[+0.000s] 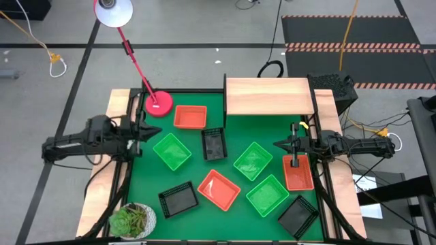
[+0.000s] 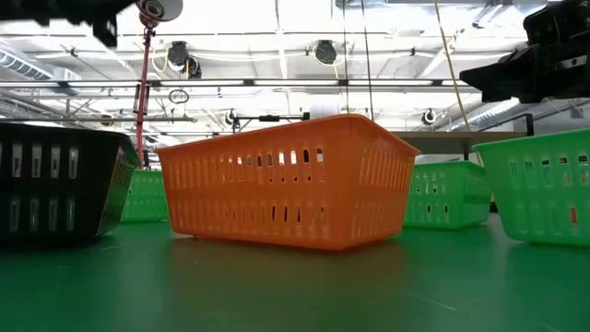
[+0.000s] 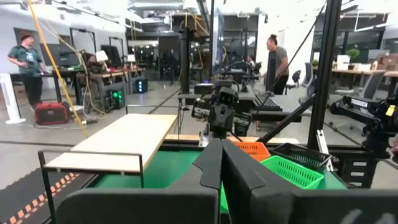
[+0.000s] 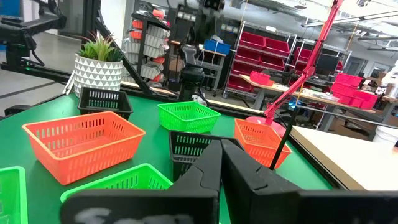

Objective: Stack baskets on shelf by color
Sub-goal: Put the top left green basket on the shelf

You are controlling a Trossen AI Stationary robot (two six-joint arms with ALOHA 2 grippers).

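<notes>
Green table [image 1: 228,139] with nine baskets scattered below the empty wooden shelf [image 1: 267,95]. Left gripper [image 1: 145,131], fingers pressed together and holding nothing, hovers beside a green basket [image 1: 172,151]. Right gripper [image 1: 281,144], likewise closed and empty, hovers above an orange basket [image 1: 298,173], partly hiding it.

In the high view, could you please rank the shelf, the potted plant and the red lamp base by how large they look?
1. shelf, clearly the largest.
2. potted plant.
3. red lamp base, smallest, though only modestly smaller than the plant.
</notes>
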